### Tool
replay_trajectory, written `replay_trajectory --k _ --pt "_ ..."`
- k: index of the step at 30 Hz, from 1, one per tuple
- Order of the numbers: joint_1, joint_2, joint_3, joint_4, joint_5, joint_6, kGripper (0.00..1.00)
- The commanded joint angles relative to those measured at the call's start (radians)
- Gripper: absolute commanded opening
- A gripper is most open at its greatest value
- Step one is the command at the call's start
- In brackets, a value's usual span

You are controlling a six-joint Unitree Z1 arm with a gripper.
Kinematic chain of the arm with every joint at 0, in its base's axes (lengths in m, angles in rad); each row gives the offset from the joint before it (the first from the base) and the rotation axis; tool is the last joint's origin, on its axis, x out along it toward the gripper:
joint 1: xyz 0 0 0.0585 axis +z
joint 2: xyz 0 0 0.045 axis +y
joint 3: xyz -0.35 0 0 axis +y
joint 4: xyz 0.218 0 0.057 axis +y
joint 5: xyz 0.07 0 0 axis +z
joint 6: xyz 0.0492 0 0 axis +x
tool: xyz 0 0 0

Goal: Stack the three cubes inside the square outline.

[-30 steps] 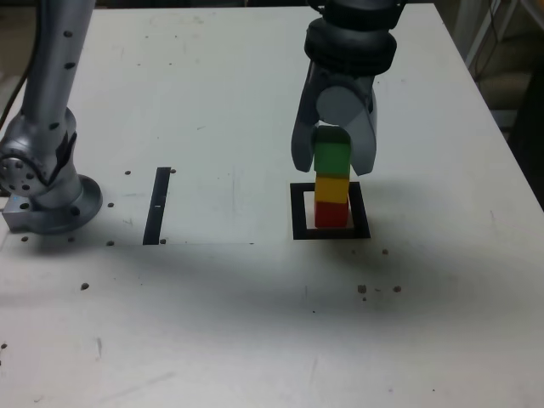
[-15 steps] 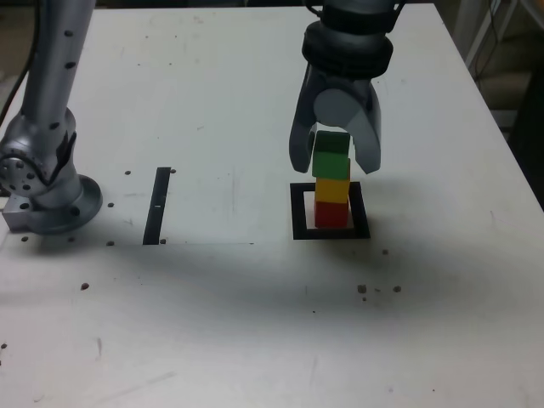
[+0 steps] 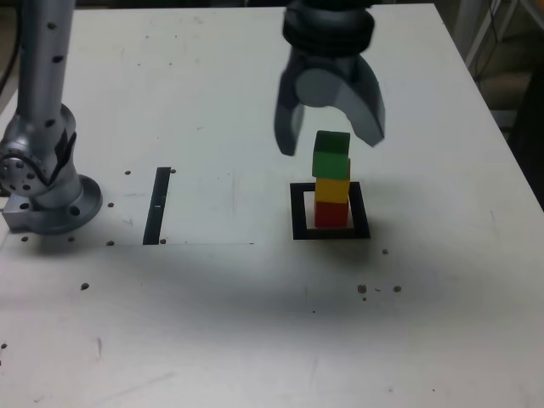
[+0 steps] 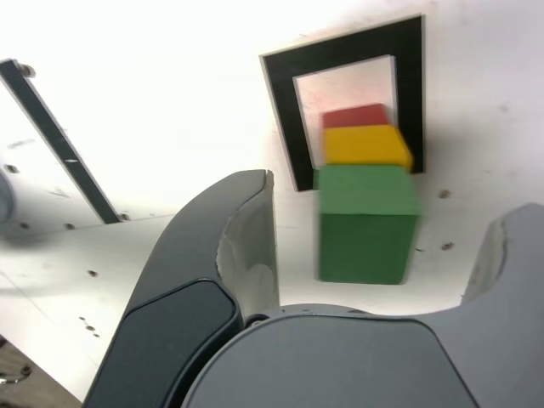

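Observation:
The three cubes stand stacked inside the square outline point(image 3: 331, 212): red cube point(image 3: 331, 213) at the bottom, yellow cube point(image 3: 332, 189) in the middle, green cube point(image 3: 331, 155) on top. The gripper point(image 3: 331, 140) hangs open just above and behind the green cube, its two fingers spread wide on either side and touching nothing. In the wrist view the green cube point(image 4: 367, 223) sits free between the spread fingers point(image 4: 229, 246), with the yellow cube point(image 4: 364, 145), the red cube point(image 4: 355, 116) and the square outline point(image 4: 280, 102) below it.
A thin black strip point(image 3: 157, 205) lies on the white table point(image 3: 255, 323) at the exterior view's left of the stack. The arm's grey base point(image 3: 42, 183) stands at the far left edge. Small dark specks dot the tabletop.
The gripper opened from around the green cube and rose, drifting slightly toward the exterior view's left. The green cube stays on the yellow one.

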Motion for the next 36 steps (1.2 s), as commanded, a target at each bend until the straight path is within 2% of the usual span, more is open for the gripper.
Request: replay_trajectory --k 1,6,10,17,25,36 --pt "0.002 -0.047 0.028 0.0 0.014 -0.002 0.99" --pt "0.002 -0.126 0.111 -0.006 0.043 -0.002 0.99" --pt "0.002 -0.191 0.184 -0.018 0.051 -0.002 0.99" --pt "0.005 -0.307 0.351 -0.057 0.053 -0.01 0.99" --pt "0.017 -0.429 0.606 -0.16 0.058 -0.03 0.99" --pt "0.03 -0.528 0.838 -0.277 0.039 -0.05 0.99"
